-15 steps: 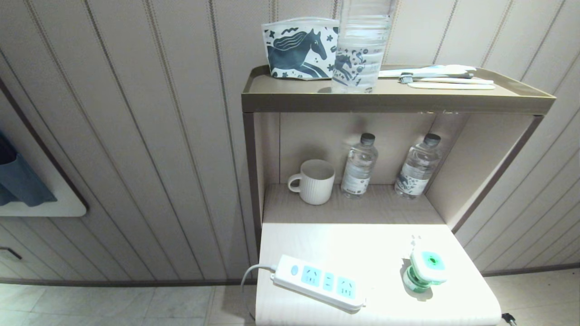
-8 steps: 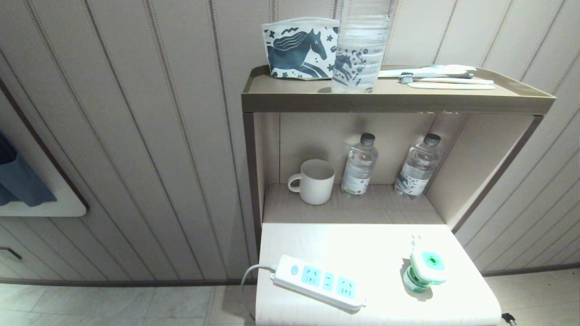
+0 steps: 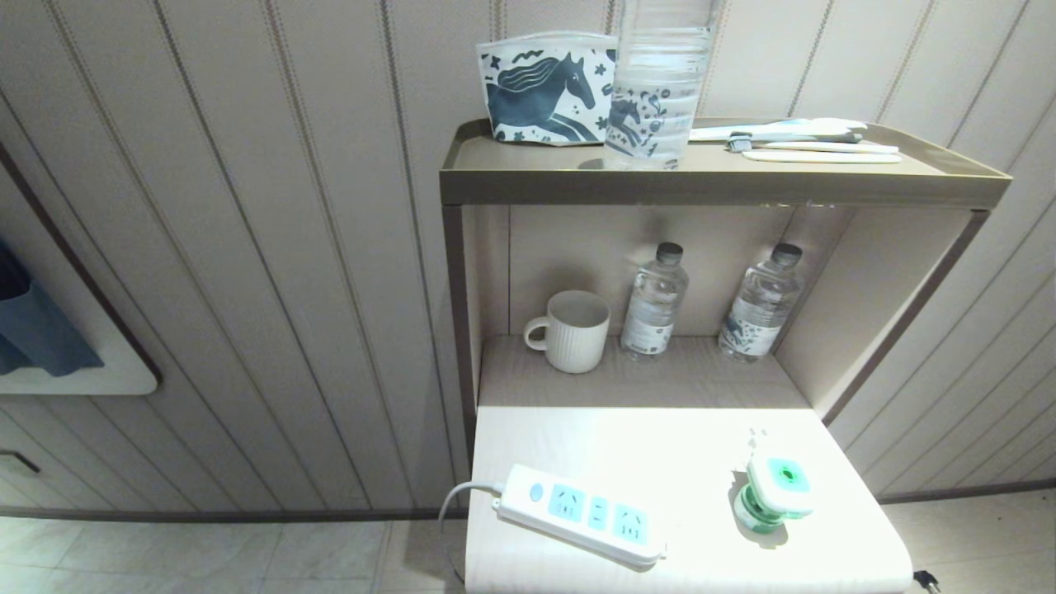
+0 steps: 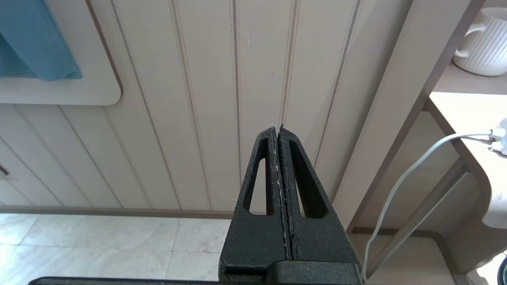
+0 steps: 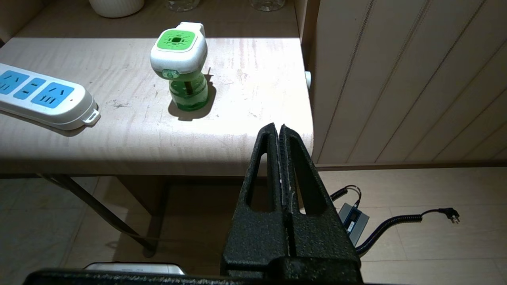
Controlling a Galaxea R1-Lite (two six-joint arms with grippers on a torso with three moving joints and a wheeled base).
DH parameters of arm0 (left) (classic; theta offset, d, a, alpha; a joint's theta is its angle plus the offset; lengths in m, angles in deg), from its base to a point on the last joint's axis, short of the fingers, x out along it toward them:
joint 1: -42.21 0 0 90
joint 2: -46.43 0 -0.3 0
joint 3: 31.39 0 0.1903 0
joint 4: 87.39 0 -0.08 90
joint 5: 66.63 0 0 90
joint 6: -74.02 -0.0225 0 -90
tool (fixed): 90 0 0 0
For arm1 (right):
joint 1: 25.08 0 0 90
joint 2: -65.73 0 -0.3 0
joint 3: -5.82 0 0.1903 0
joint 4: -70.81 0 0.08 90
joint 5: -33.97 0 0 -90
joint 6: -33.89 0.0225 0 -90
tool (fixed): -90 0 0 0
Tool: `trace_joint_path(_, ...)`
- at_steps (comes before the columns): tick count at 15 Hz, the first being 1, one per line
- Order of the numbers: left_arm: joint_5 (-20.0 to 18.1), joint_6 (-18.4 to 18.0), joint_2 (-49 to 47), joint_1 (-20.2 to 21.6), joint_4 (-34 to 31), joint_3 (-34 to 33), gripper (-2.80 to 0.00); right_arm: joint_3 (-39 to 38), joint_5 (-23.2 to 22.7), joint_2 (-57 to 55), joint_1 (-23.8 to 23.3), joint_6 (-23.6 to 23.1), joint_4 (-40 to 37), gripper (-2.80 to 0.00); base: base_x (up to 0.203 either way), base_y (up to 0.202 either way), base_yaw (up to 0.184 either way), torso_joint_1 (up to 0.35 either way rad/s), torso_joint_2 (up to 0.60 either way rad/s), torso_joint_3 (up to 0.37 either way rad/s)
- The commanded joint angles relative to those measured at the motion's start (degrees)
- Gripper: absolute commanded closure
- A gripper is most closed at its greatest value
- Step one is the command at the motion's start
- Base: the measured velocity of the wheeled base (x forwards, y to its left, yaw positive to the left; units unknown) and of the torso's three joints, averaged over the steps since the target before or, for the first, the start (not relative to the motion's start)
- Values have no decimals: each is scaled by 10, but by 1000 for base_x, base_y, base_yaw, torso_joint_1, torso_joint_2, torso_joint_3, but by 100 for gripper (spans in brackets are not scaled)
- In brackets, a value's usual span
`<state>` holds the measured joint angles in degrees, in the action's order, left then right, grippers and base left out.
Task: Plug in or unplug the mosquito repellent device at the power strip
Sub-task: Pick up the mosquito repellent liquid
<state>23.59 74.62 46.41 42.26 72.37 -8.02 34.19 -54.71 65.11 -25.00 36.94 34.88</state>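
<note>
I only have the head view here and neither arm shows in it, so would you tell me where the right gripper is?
Observer: The right gripper sits low, at the front edge of the table, short of the mosquito repellent device.
Operator: Thank you. Are its fingers open?
Observer: No, they are pressed together and hold nothing.
Operator: And the left gripper?
Observer: The left gripper is also shut and empty, off to the side of the table, facing the panelled wall; the power strip's cord hangs down beside it.
Operator: Anything on the floor I cannot see?
Observer: A coiled black cable with a loose plug lies below the table's right side.
</note>
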Motion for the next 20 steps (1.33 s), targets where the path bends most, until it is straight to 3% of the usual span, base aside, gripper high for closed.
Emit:
trace_joint_path(1,0,0,-1,0,0,0,0,0,0,-1,0,-1,-1,0,0,0,0,0,0,0)
trace_joint_path(13,0,0,-1,0,0,0,0,0,-1,-1,0,-1,-1,0,0,0,0,-2,4,3)
trace_joint_path(20,0,0,-1,0,0,0,0,0,0,-1,0,-1,-1,0,0,0,0,-194,444,245)
